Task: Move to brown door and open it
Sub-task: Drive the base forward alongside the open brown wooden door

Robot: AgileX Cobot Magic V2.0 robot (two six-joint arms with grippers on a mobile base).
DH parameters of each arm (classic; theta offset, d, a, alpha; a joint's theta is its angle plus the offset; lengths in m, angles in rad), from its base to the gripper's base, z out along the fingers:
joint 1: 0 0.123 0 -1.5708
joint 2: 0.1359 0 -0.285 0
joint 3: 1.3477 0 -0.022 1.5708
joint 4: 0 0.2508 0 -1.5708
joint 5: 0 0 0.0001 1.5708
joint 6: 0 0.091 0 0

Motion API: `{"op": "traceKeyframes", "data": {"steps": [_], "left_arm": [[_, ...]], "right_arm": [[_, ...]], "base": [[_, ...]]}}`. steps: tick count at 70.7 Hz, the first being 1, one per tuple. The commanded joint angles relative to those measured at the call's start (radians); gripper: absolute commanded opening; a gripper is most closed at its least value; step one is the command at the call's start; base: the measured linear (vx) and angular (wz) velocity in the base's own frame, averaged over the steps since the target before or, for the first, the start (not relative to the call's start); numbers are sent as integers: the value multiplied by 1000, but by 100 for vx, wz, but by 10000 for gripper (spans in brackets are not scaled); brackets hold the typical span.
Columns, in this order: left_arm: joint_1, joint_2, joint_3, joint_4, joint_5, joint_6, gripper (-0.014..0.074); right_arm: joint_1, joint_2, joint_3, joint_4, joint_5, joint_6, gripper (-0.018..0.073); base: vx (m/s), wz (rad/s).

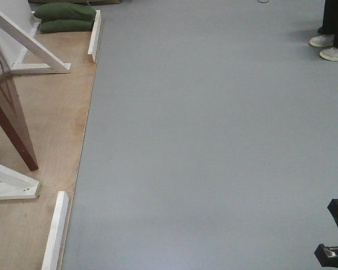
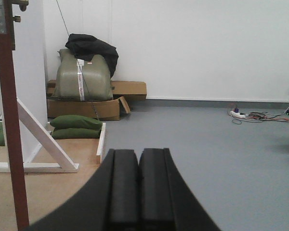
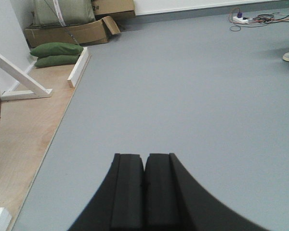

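The brown door shows at the far left, a glossy reddish-brown slab seen edge-on, standing on the pale plywood platform. White slanted support beams brace the frame just beside it, and two plump green cushions lie behind them. Smooth grey floor spreads wide to the right. Against the white wall sit cardboard boxes, an olive sack and tangled cables. A bystander's white shoes stand far right. The left claw has its black pads pressed together, and so does the right claw.
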State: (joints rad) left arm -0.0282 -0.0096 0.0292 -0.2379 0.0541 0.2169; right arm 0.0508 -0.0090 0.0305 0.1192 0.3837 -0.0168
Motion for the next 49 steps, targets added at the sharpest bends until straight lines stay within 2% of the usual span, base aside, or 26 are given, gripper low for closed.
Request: {"op": "traceKeyframes", "data": {"steps": [1, 28, 49], "left_arm": [[2, -17, 19, 3, -78, -3, 17], [2, -17, 19, 3, -78, -3, 17], [2, -17, 19, 3, -78, -3, 17]], "right_arm": [[-1, -16, 2, -1, -80, -9, 0], [-1, -16, 2, -1, -80, -9, 0], [-1, -16, 2, -1, -80, -9, 0]], "base": [[2, -9], [2, -4], [3, 13]]}}
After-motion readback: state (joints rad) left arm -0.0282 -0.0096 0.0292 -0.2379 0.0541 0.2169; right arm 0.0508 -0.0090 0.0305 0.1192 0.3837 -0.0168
